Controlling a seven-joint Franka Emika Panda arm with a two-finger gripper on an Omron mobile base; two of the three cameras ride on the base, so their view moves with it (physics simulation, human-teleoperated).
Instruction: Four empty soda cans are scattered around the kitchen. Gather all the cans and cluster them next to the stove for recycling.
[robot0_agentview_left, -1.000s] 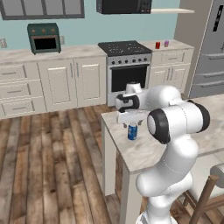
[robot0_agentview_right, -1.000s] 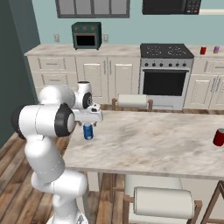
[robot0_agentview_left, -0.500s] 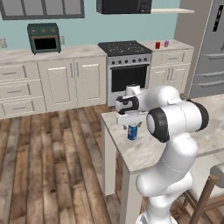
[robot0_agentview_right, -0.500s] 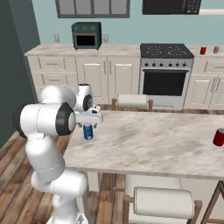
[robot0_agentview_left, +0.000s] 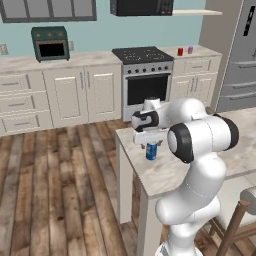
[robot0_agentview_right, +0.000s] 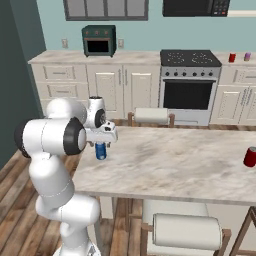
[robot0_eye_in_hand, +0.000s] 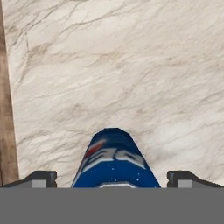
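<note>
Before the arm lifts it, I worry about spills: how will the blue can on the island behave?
The blue can stands upright, narrow and tall, so a sideways nudge could tip it. Its round body would then likely roll on the smooth marble island. The gripper straddles it, fingers apart.

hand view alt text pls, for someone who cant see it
A blue soda can stands on a pale marble counter, seen from above, centred between the two dark fingertips of the gripper, whose jaws are open and clear of it. A strip of wood floor runs down the left edge.
</note>
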